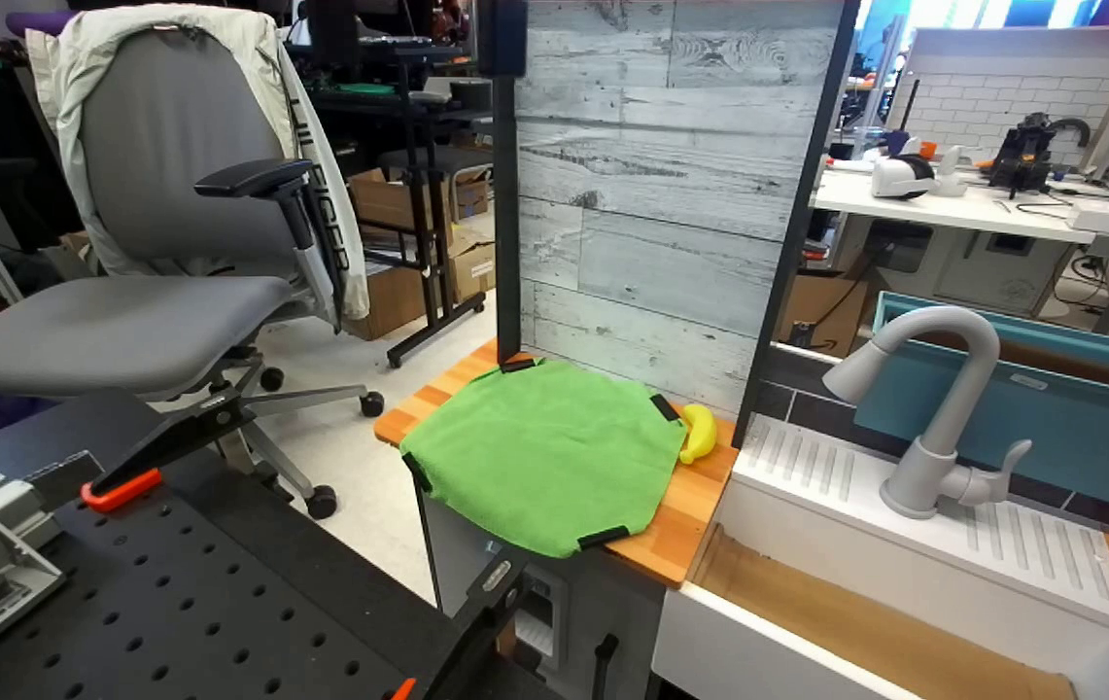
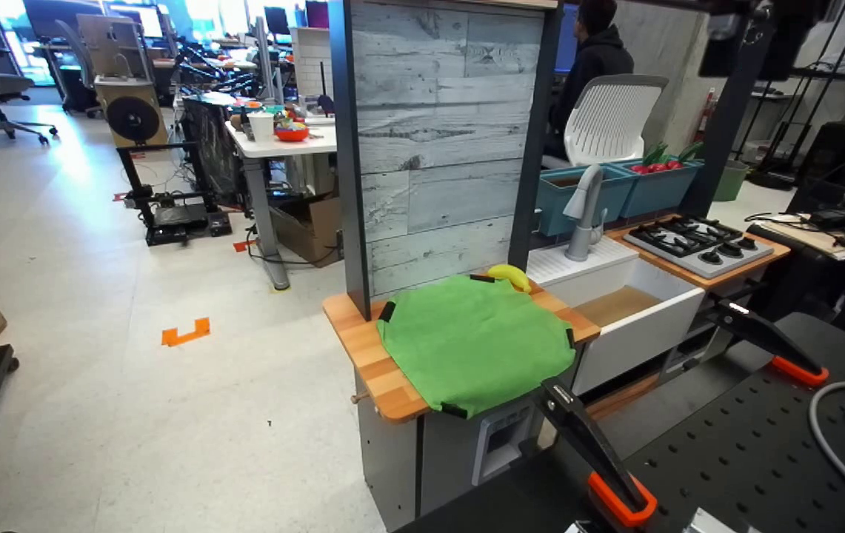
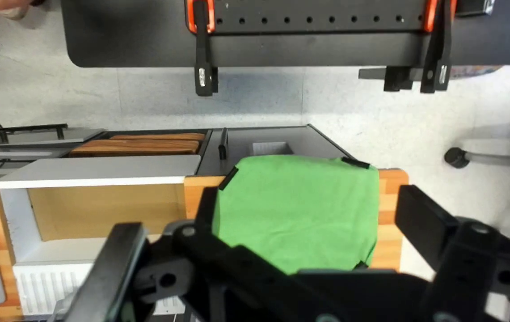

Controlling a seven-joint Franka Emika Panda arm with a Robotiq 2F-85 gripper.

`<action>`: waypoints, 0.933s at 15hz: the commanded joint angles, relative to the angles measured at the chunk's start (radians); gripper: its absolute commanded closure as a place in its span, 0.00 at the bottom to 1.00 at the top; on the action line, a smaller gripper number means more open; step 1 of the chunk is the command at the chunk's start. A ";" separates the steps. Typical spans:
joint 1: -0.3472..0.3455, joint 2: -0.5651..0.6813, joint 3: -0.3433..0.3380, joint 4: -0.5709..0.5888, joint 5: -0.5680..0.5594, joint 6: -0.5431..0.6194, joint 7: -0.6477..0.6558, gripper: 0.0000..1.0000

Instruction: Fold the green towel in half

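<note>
Green towel (image 3: 300,209) lies spread, roughly square with the counter (image 3: 390,214).

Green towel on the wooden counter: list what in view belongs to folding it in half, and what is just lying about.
Belongs to the job:
green towel, spread open
tool, standing open

Just lying or standing about:
yellow banana, beside the towel
faucet
stovetop
grey office chair

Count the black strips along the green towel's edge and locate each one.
4. In an exterior view, the green towel has a top strip, a right strip beside the yellow banana, a left strip and a bottom strip. Any underneath would be hidden.
</note>
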 commanded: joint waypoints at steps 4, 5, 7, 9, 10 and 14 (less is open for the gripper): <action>-0.011 0.371 -0.025 0.172 0.118 0.263 0.040 0.00; -0.016 0.423 -0.025 0.200 0.127 0.289 0.044 0.00; -0.032 0.539 -0.023 0.258 0.152 0.344 0.049 0.00; -0.052 0.644 -0.015 0.319 0.169 0.380 0.057 0.00; -0.063 0.694 -0.009 0.349 0.178 0.396 0.057 0.00; -0.097 0.872 0.003 0.469 0.175 0.411 0.074 0.00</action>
